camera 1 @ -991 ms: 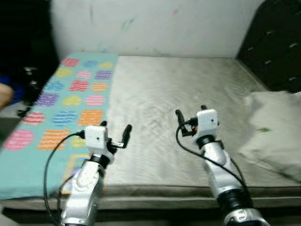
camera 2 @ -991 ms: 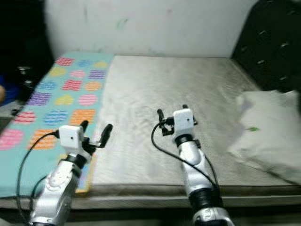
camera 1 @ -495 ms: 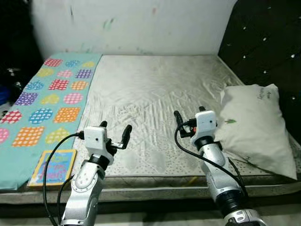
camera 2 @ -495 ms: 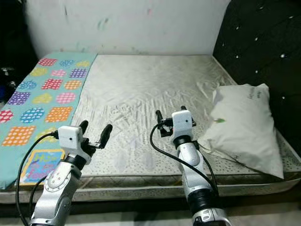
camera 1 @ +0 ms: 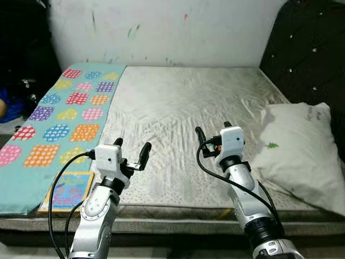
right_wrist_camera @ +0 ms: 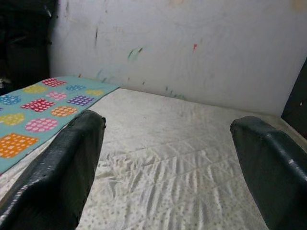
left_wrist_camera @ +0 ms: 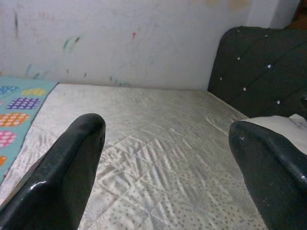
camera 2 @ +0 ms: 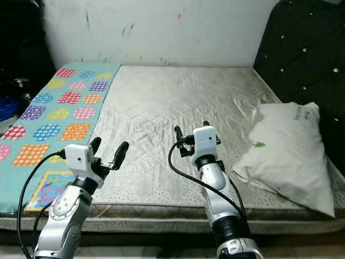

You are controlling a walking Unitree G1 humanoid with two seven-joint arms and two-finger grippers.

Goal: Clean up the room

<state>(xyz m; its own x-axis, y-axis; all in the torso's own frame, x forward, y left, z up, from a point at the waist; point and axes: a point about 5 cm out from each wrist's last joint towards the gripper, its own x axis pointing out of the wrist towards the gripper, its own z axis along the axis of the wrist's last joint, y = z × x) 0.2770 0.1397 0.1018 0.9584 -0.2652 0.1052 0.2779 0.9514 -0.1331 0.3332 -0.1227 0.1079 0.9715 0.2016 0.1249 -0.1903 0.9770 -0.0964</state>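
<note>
On the bed (camera 1: pixel 178 102), a soft, light pillow (camera 1: pixel 299 148) suits a corner pinch; left end effector (camera 1: pixel 132 152) and right end effector (camera 1: pixel 211 136) hover spread apart, empty.

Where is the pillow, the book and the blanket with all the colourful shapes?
pillow (camera 1: pixel 299 148), left eye view, middle of its white top.
book (camera 1: pixel 67 190), left eye view, centre of its cover.
blanket (camera 1: pixel 62 116), left eye view, on the patterned part near the middle.
</note>
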